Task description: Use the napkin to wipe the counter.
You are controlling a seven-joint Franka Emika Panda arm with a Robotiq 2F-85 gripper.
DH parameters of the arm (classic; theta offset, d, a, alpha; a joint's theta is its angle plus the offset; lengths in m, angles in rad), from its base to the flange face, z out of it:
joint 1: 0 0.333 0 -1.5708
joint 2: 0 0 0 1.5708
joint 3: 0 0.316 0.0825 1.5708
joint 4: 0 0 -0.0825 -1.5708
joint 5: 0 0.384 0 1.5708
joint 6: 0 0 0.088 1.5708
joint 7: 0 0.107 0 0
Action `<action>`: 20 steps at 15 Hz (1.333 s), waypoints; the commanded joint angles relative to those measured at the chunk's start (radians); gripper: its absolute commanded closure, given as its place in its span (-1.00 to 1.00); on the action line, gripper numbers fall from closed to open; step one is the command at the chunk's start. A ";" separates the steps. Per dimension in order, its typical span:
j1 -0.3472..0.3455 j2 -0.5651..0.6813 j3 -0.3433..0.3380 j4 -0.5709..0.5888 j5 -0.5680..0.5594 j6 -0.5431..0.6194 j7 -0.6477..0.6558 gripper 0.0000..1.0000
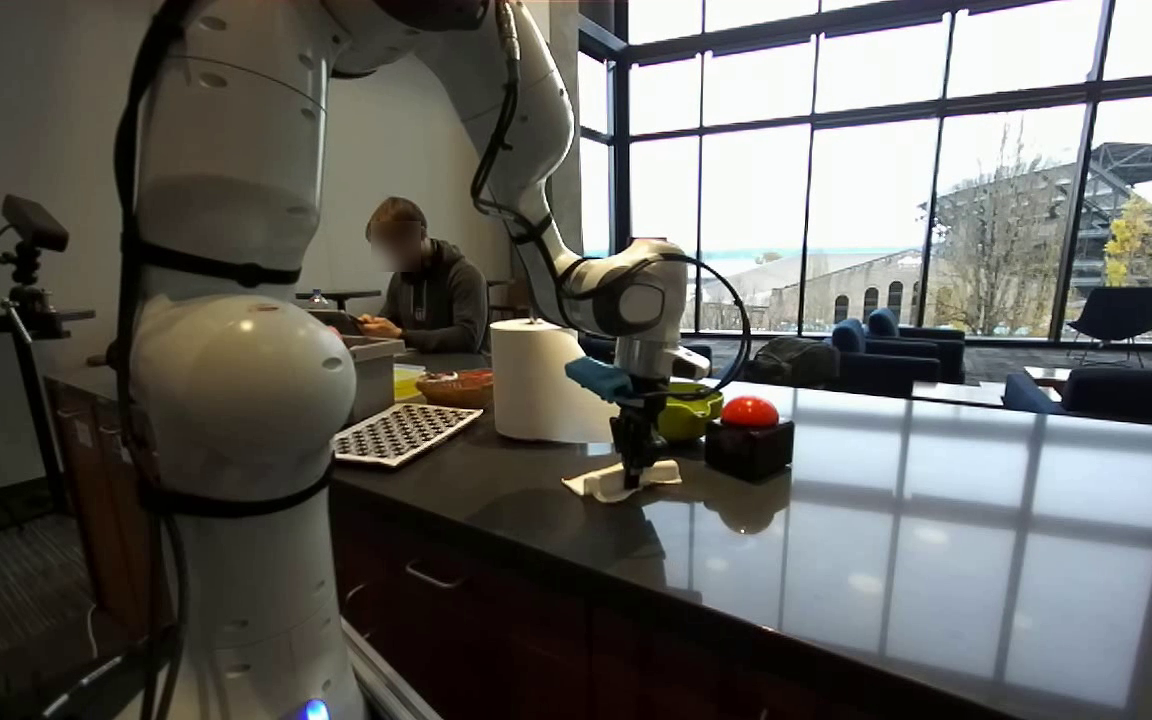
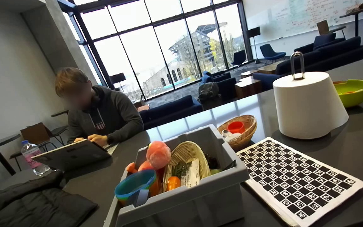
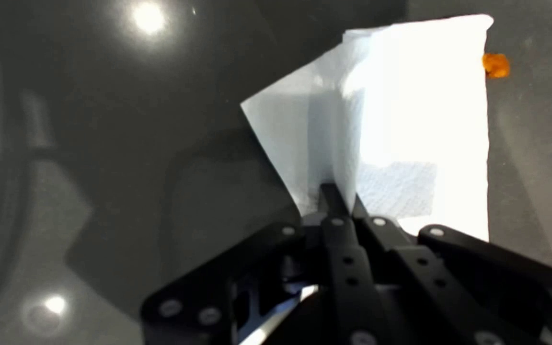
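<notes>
**Jaws clamped on napkin [image 3: 415, 110], low over the surface [image 1: 836, 560]**

Jaws together and pointing down, a fold of the napkin pinched upright between the fingertips [image 3: 332, 197]. Rest of the sheet fans out on both sides: in the wrist view, a big bright panel right of the jaws, a smaller wing with a pointed corner on their left. In an exterior view it lies rumpled on the surface directly under the jaws. Can't tell if the tips themselves touch down.

Orange bit [image 3: 496, 65] sits up and right of the jaws in the wrist view, right at the napkin's edge. Can't tell if any of it is under the paper.

Around the jaws, in an exterior view:
- Red button [image 1: 750, 411] on a black box [image 1: 749, 450]: near, to the right, apart from the napkin.
- Green bowl [image 1: 688, 420]: just behind.
- White paper roll [image 1: 536, 385]: behind and left.
- Checkered board [image 1: 408, 433]: farther left; basket [image 1: 454, 388] just beyond it.
- Gray bin [image 1: 373, 380]: farther still. Holds a pink plush toy [image 2: 158, 154], among other things.
- Person [image 1: 441, 300]: seated well away from the jaws, past the bin, computer [image 2: 77, 154] in front.
</notes>
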 commanded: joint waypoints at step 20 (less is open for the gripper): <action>-0.015 0.005 0.034 -0.037 0.159 0.007 -0.019 0.99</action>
